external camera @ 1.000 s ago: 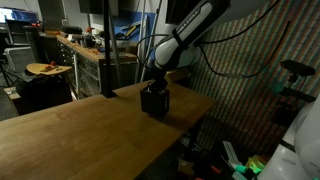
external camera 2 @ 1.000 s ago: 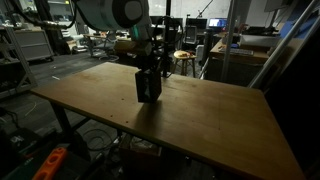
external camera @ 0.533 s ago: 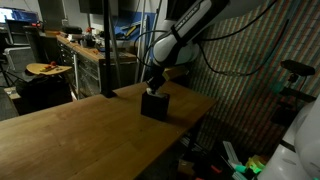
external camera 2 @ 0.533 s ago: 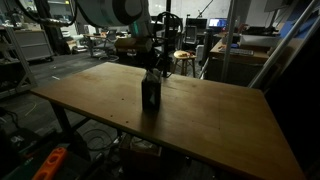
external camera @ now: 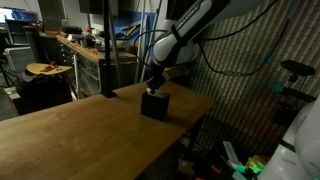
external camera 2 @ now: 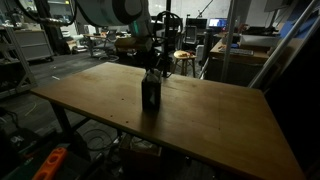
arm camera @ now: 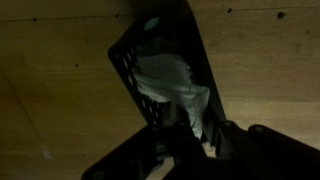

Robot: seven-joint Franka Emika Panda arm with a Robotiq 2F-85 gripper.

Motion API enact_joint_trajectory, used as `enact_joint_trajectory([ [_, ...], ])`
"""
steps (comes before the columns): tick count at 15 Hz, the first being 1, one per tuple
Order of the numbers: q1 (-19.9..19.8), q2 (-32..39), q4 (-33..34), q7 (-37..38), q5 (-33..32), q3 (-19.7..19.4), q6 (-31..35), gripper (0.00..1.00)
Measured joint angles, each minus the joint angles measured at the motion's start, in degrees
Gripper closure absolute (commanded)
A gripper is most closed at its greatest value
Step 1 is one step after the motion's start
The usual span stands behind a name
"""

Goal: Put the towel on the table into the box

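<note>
- While the arm hangs over the far part of the table point(external camera: 80, 130), the gripper point(external camera: 153, 86) in an exterior view sits right above the box point(external camera: 153, 105), just at its open top. From here I can see only a pale bit of the towel. The box stands close to the table's far edge, with a cluttered workbench point(external camera: 75, 50) well beyond it, so there is little wood on that side and plenty of bare top toward the near side.
- Across the room, an exterior view shows the same stack: gripper point(external camera 2: 150, 70) over box point(external camera 2: 150, 96), the box upright on the table point(external camera 2: 230, 120). Wide open wood lies to either side, and nothing stands near the box.
- Looking down from the wrist, the towel point(arm camera: 168, 78) lies bunched inside the box point(arm camera: 122, 60), pale against the black walls, with one fold rising toward the gripper point(arm camera: 198, 140). The fingers are dark and blurred, and I cannot tell whether they are apart, together, or pinching that fold.
- I judge the cloth to be in the box, and the fingers must be closing. The next move calls for closing the fingers further with care, so as not to tip the soft box toward the nearby edge.
</note>
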Motion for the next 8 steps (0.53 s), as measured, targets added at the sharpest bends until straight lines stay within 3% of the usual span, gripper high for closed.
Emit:
enact_joint_trajectory([
  [1, 0.0, -0.2, 0.0, 0.0, -0.1, 0.0, 0.0, 0.93],
  [2, 0.0, -0.5, 0.0, 0.0, -0.1, 0.0, 0.0, 0.88],
  [3, 0.0, -0.8, 0.0, 0.0, -0.1, 0.0, 0.0, 0.94],
  [5, 0.0, -1.4, 0.0, 0.0, -0.5, 0.0, -0.2, 0.92],
  [6, 0.0, -1.7, 0.0, 0.1, -0.9, 0.0, -0.4, 0.87],
  [7, 0.0, -1.9, 0.0, 0.2, -1.2, 0.0, -0.6, 0.67],
  [8, 0.0, -2.1, 0.0, 0.2, -1.5, 0.0, -0.7, 0.63],
])
